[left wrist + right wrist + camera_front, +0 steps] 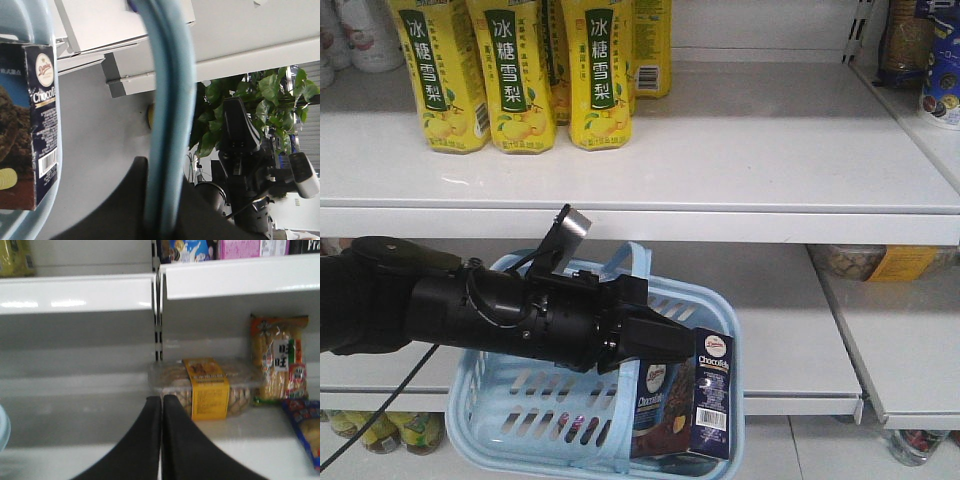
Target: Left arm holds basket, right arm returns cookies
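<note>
The light blue basket (510, 405) hangs in front of the lower shelf. My left gripper (665, 340) is shut on its swing handle (170, 100), which runs up between the black fingers in the left wrist view, where the gripper (165, 172) sits at the bottom. The navy and brown cookies box (690, 400) stands upright in the basket's right end, barcode side facing right; it also shows at the left of the left wrist view (30, 125). My right gripper (161, 400) is shut and empty, pointing at a lower shelf. The right arm (240, 145) shows in the left wrist view.
Yellow drink cartons (515, 70) stand at the left of the upper shelf (720, 215). In front of the right gripper lie a clear biscuit box with a yellow label (207, 387), a striped snack bag (280, 357) and a blue packet (307, 427). A shelf upright (157, 315) stands behind.
</note>
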### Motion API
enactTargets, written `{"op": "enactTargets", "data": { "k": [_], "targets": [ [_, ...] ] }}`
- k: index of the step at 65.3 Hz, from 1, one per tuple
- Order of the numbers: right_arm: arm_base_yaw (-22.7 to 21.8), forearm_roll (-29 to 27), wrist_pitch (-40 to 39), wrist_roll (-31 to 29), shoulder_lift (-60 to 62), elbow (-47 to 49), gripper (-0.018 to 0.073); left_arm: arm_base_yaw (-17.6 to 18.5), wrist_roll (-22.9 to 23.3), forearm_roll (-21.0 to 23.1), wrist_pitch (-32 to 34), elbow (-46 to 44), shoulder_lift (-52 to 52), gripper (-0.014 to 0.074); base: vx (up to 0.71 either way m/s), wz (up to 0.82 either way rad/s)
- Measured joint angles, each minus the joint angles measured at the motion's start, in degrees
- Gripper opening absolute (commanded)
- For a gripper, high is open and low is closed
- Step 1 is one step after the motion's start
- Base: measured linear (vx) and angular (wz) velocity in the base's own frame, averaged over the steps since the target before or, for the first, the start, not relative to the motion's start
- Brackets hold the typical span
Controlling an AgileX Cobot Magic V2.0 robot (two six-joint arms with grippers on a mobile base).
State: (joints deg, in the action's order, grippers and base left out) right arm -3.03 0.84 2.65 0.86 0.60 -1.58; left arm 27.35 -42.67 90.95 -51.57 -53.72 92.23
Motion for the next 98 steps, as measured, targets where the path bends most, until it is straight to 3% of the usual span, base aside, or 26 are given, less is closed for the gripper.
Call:
{"op": "enactTargets", "data": {
  "k": [10, 35, 64, 74, 85, 98],
  "targets": [
    [0.00, 0.00, -3.52, -0.27, -0.15, 0.95, -0.0008, 0.00, -0.05, -0.05, -0.05, 0.00, 0.00, -0.0006, 0.00, 0.00],
    [0.00, -0.06, 10.62, -2.24, -21.24, 17.74, -0.0008, 0.00, -0.05, -0.05, 0.01, 0.00, 0.00, -0.0006, 0.00, 0.00],
    [0.00, -1.32, 6.47, -1.83, -29.66, 18.18, 0.0013, 0.00, -0.05, -0.05, 0.01, 0.00, 0.00, -0.0006, 0.00, 0.00],
    [0.00, -1.32, 6.89, -1.83, -29.66, 18.71, 0.0101, 0.00, -0.05, -0.05, 0.01, 0.00, 0.00, -0.0006, 0.00, 0.00],
    [0.06, -1.95, 8.17, -1.78, -29.66, 20.07, 0.0259, 0.00, -0.05, -0.05, 0.01, 0.00, 0.00, -0.0006, 0.00, 0.00],
    [3.45, -5.54, 9.00, -1.60, -29.66, 20.18, 0.0408, 0.00, -0.05, -0.05, 0.01, 0.00, 0.00, -0.0006, 0.00, 0.00]
  ]
}}
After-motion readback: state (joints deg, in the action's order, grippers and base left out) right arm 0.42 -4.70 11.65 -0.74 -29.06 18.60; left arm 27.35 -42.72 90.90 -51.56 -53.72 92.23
